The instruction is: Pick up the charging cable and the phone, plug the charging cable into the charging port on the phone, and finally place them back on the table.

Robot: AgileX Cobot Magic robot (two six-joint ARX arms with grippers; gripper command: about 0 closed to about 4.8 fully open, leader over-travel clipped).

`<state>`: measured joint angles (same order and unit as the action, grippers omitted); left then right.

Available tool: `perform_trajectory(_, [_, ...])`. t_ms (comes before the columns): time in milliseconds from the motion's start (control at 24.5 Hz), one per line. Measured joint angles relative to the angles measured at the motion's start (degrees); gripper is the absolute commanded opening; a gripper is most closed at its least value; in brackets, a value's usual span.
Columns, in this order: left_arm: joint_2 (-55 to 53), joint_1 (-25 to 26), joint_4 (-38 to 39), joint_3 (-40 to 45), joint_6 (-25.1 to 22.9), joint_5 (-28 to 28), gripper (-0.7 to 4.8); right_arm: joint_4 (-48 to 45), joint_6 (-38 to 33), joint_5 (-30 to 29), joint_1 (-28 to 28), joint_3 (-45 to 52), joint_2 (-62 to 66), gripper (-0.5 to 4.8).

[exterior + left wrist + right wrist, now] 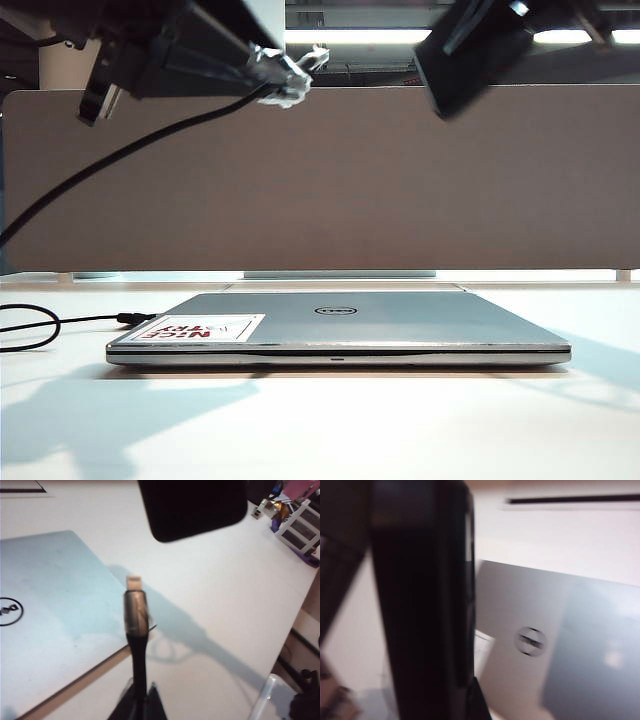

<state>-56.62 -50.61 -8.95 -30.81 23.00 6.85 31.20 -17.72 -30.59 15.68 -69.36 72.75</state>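
High on the left of the exterior view, my left gripper [275, 70] is shut on the charging cable [130, 150], whose black cord sags down to the left. In the left wrist view the cable [136, 645] stands up from between the fingers of that gripper [141, 694], ending in a pale silvery connector [134, 584]. A short way beyond the connector tip hangs the black phone [192, 507], apart from it. My right gripper [447, 700] is shut on the phone [420, 605]. The phone [470, 60] is held high on the right, above the white table [320, 420].
A closed silver Dell laptop [340, 325] with a red-lettered sticker lies mid-table below both grippers. Another black cord with a black plug [135, 319] lies at its left. A tall grey-brown divider [400, 180] stands behind. White crates [302, 522] sit past the table's right edge.
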Motion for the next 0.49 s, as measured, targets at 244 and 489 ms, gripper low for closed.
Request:
perform_trajectory(244, [-0.3,-1.6,-0.2,0.0,10.5,-0.2,-0.07,-11.1,-7.9,-11.1,0.0,1.6,3.1,-0.05])
perform_trajectory(489, [-2.3,-1.7,-0.8,0.4,11.5,-0.1,-0.07,-27.7,-18.6,-14.9,0.0,9.2,4.4,-0.05])
